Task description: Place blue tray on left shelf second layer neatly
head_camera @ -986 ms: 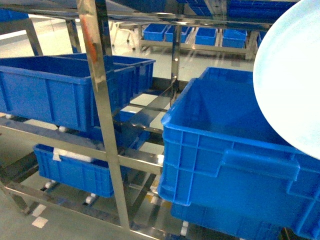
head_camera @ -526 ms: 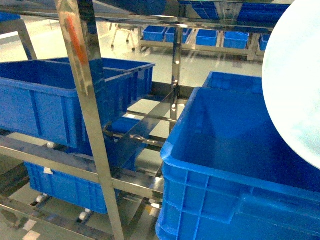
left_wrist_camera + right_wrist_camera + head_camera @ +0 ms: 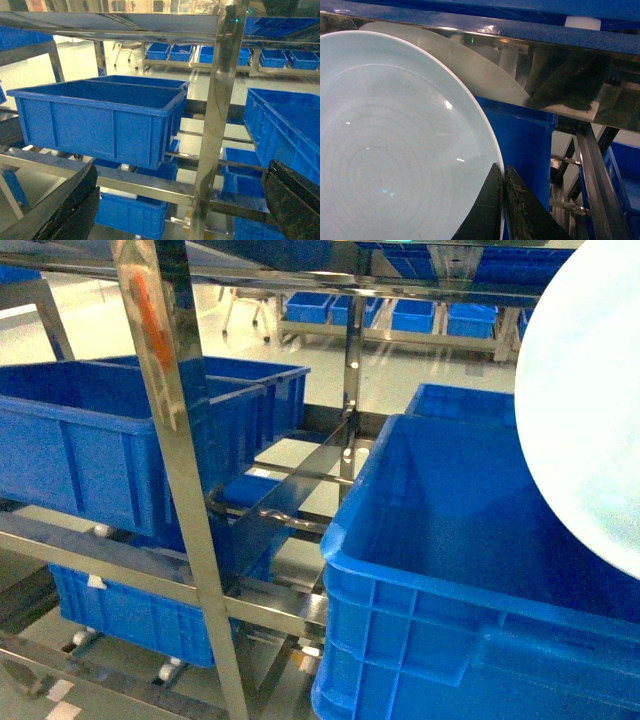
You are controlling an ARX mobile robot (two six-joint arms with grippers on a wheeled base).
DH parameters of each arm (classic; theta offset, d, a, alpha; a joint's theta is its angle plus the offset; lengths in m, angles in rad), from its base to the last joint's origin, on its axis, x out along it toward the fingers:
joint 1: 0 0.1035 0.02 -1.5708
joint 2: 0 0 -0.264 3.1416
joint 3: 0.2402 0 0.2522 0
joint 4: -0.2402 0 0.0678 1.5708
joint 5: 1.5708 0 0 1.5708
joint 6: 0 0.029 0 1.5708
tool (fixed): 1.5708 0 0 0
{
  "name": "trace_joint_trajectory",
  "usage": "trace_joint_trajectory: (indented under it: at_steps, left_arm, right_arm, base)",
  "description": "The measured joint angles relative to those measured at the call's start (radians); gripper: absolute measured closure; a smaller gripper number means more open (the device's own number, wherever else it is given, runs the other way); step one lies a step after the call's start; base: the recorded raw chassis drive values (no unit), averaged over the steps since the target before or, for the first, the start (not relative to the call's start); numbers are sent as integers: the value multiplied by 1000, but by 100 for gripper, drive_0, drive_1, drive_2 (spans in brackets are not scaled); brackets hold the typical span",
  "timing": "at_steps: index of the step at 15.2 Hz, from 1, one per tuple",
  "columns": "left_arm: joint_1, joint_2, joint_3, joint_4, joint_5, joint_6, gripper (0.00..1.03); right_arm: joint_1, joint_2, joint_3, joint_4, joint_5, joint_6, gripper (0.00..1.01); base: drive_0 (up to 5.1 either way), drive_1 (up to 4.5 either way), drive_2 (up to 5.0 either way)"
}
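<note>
The blue tray (image 3: pixel 590 410) is a pale round dish held on edge at the right of the head view, above a deep blue crate (image 3: pixel 470 570). In the right wrist view my right gripper (image 3: pixel 502 187) is shut on the rim of the blue tray (image 3: pixel 395 150), just below a steel rail (image 3: pixel 520 40). The left shelf's second layer (image 3: pixel 110 555) is a steel tier carrying a blue crate (image 3: pixel 100 450). My left gripper (image 3: pixel 175 210) is open and holds nothing, its fingers (image 3: pixel 55 210) framing the left shelf's rail (image 3: pixel 125 175).
A shiny upright (image 3: pixel 175 470) stands in front, between the left and right shelves. Another crate (image 3: pixel 140 615) sits on the tier below the left one. More crates (image 3: pixel 400 310) stand on racks across the floor.
In the head view the rack and the right crate have shifted slightly down. The tray stays in my right gripper and has edged slightly left.
</note>
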Motion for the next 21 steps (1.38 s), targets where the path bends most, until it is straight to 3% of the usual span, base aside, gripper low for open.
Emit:
trace_joint_trajectory:
  at_steps: [4, 7, 10, 12, 13, 16, 17, 21]
  left_arm:
    - [0, 0, 0, 0, 0, 0, 5]
    - [0, 0, 0, 0, 0, 0, 5]
    - [0, 0, 0, 0, 0, 0, 5]
    - [0, 0, 0, 0, 0, 0, 5]
    - [0, 0, 0, 1, 0, 0, 5]
    - [0, 0, 0, 0, 0, 0, 5]
    - [0, 0, 0, 1, 0, 0, 5]
    - [0, 0, 0, 0, 0, 0, 5]
  right_arm:
    - [13, -9, 0, -16, -29, 7, 99]
    - [20, -10, 0, -38, -74, 40, 99]
    - [28, -39, 1, -143, -141, 77, 99]
    - [25, -32, 29, -272, -203, 145, 99]
    - [14, 7, 44, -312, -230, 200, 99]
    - [-61, 179, 87, -306, -231, 399, 99]
    - [-81, 277, 118, -257, -224, 448, 99]
    - [-98, 389, 153, -230, -222, 512, 99]
  base:
    - [0, 0, 0]
    - [0, 0, 0]
    - [0, 0, 0]
    - [0, 0, 0]
    - [0, 0, 0]
    - [0, 0, 0]
    - [0, 0, 0]
    - [0, 0, 0]
